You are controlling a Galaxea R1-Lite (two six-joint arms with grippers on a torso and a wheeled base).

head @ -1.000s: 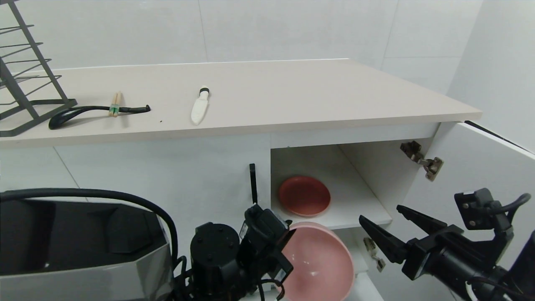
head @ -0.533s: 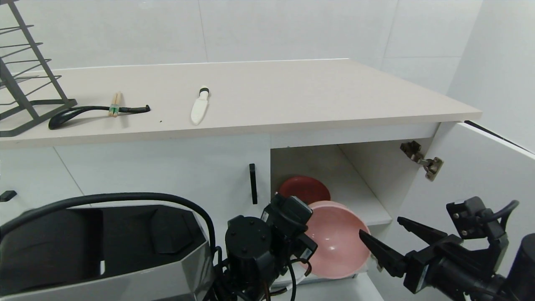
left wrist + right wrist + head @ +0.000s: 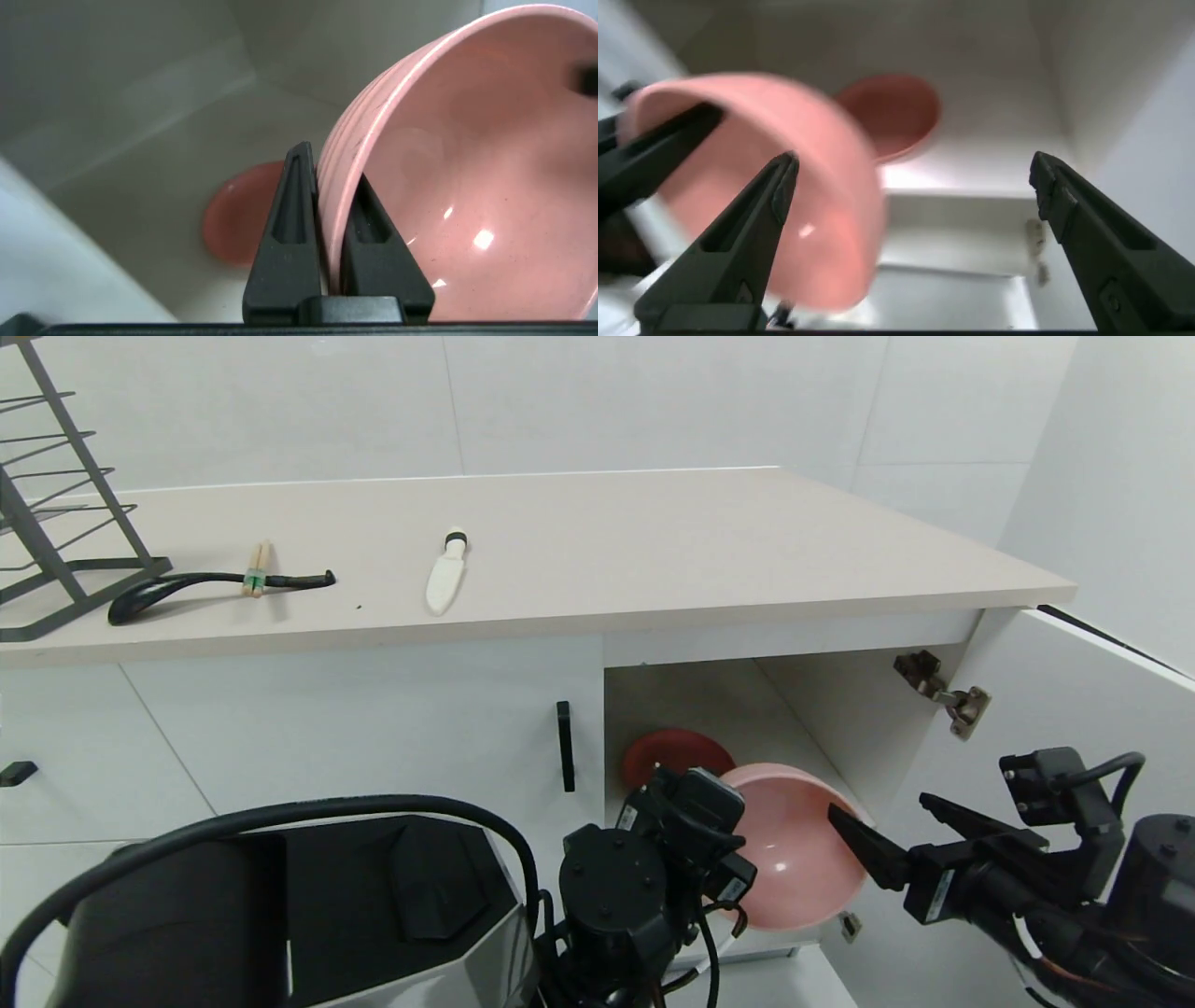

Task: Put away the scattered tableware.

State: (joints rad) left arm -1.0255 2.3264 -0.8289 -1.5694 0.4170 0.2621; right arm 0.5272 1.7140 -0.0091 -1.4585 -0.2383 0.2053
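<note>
1 pink bowl (image 3: pixel 794 840), rim pinched by left gripper (image 3: pixel 329 173), held at cabinet (image 3: pixel 840 709) opening; 1 red plate (image 3: pixel 667 751) partly hidden behind it, at left edge of shelf (image 3: pixel 747 695); right gripper (image 3: pixel 878 805) spread wide alongside.

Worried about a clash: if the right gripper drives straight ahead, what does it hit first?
Probably the pink bowl held by the left gripper; it lies just ahead of the right gripper, though depth is unclear.

A kitchen: beige worktop (image 3: pixel 653 541) against a white tiled wall (image 3: pixel 653 401), wire dish rack (image 3: pixel 58 523) at far left, white cupboards (image 3: pixel 373 728) below, one holding a plate (image 3: pixel 665 752).
</note>
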